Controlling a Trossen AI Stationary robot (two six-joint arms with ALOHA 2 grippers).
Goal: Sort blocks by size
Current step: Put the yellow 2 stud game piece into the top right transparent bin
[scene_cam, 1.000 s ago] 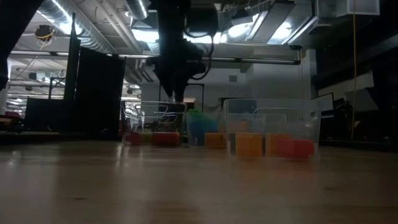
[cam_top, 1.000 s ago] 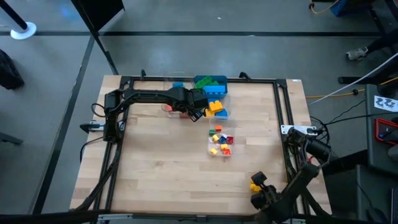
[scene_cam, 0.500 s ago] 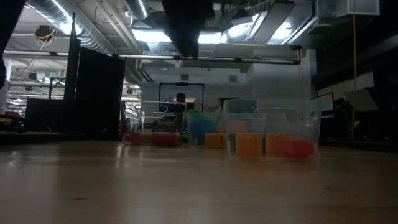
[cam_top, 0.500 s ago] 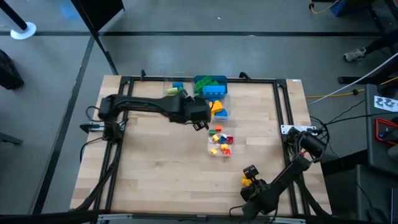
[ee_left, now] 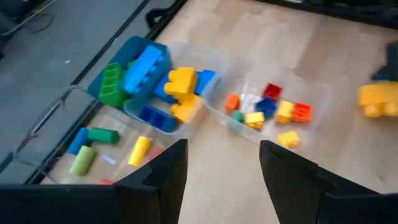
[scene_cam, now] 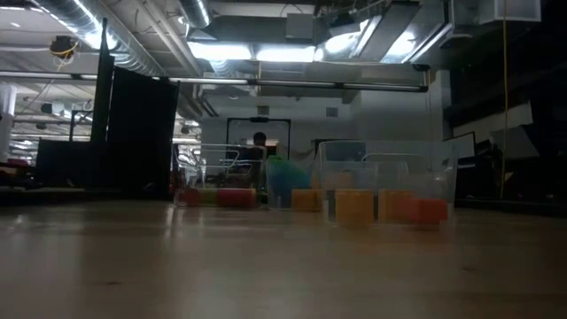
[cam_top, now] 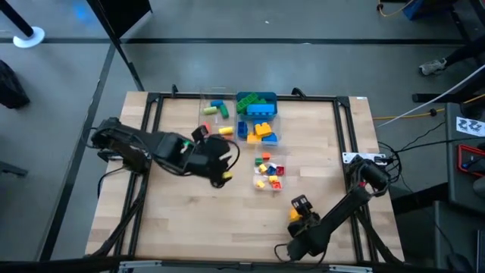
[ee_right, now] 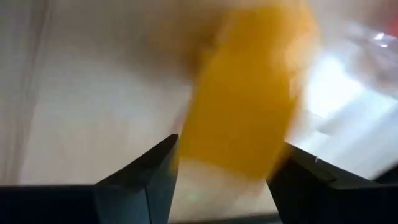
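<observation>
1. Look first at the upper centre of the high view: the teal-blue tray [cam_top: 267, 97] already holds the biggest pieces, the long green brick [ee_left: 112, 84] and long blue brick [ee_left: 143, 67]. That size looks done to me.
2. Just below it, the clear tub [ee_left: 214, 63] holds the mid-sized yellow [ee_left: 181, 79] and blue bricks.
3. To the tray's left, another clear tub [cam_top: 204, 96] holds short bars in green, blue and yellow.
4. At frame centre, the small tub [cam_top: 280, 186] holds the tiny mixed cubes [cam_top: 267, 170].
5. What's left, as far as you can see: one yellow brick [cam_top: 301, 215], lower right of centre. The right gripper [cam_top: 301, 206] holds it, and the wrist view shows the brick filling the gap between its fingers.
6. The left gripper [cam_top: 221, 161] hovers left of centre, fingers apart, holding nothing.
</observation>
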